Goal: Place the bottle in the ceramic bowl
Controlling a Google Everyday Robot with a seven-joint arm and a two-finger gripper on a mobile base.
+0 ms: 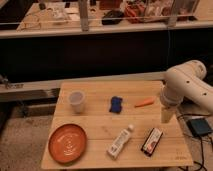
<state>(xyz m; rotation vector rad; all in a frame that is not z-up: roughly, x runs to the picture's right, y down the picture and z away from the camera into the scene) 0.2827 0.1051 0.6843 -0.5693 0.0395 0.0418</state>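
A small white bottle lies on its side near the front middle of the wooden table, cap pointing to the back right. The orange ceramic bowl sits at the front left, empty. My gripper hangs from the white arm over the table's right edge, well to the right of and behind the bottle and apart from it.
A translucent plastic cup stands at the back left. A blue object and an orange carrot-like piece lie at the back middle. A black and red packet lies right of the bottle. A railing and dark wall run behind.
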